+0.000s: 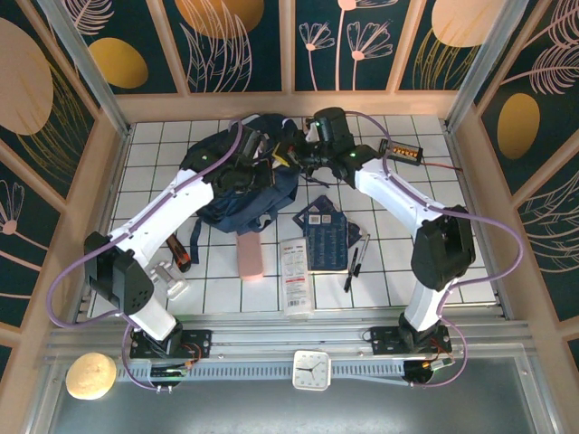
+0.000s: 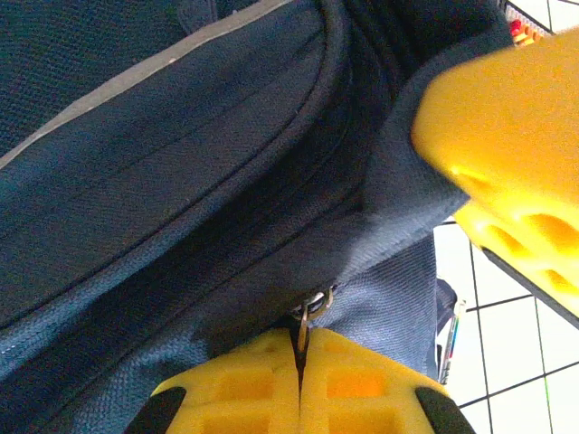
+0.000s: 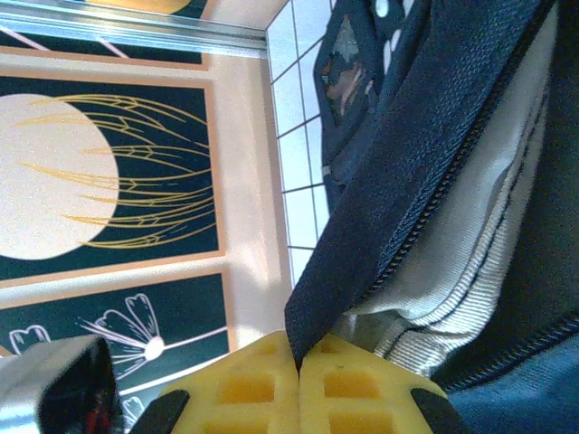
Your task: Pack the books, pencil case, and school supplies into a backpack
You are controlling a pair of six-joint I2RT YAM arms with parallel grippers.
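At the far middle of the table (image 1: 149,149), both your arms reach forward and lean inward, their wrists close together over the top of the backpack (image 1: 244,199). The bag lies on the tiles left of centre. From above you see how the arms stand, but not how the grips are set.

Your left wrist camera shows that. The left fingers (image 2: 262,389) are pressed together on the metal zipper pull (image 2: 312,307), where the navy fabric folds down. The other arm's yellow finger sits just beside them at upper right.

Your right wrist camera shows the right fingers (image 3: 253,389) closed tight on a dark strip of the backpack's zippered edge, with pale lining (image 3: 461,262) showing behind it.

Nearer the bases, the pink pencil case (image 1: 249,258), white booklet (image 1: 294,280), navy book (image 1: 326,237) and two pens (image 1: 355,262) lie on the table, outside the bag.
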